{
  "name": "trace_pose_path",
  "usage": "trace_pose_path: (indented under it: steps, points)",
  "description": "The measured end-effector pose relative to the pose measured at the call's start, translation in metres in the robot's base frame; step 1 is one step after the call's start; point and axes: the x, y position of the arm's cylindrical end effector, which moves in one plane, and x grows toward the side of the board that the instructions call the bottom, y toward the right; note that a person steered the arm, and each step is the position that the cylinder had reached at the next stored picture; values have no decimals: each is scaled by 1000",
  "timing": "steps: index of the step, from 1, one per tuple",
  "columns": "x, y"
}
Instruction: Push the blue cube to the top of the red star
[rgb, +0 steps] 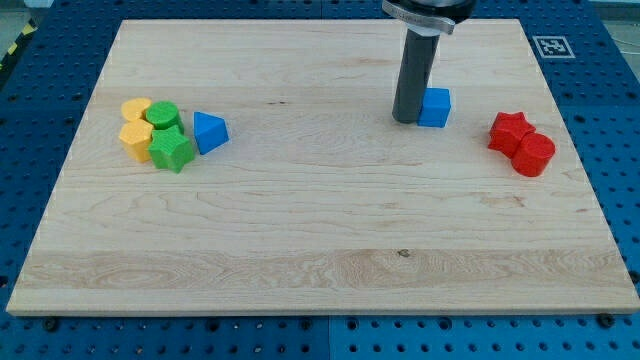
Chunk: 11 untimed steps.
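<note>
The blue cube (435, 107) sits on the wooden board toward the view's upper right. My tip (406, 120) stands right against the cube's left side. The red star (509, 131) lies further to the view's right and slightly lower than the cube, with a gap between them. A red cylinder-like block (534, 154) touches the star at its lower right.
At the view's left is a tight cluster: two yellow blocks (135, 127), a green round block (163, 117), a green star (172, 151) and a blue triangular block (210, 132). The wooden board (300, 240) has a tag marker (551, 45) off its top right corner.
</note>
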Motion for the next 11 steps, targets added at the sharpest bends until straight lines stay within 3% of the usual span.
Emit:
trace_pose_path:
  steps: [1,3,5,11]
  points:
    - [-1,51]
    - [-6,53]
    - [-43,51]
    - [-44,84]
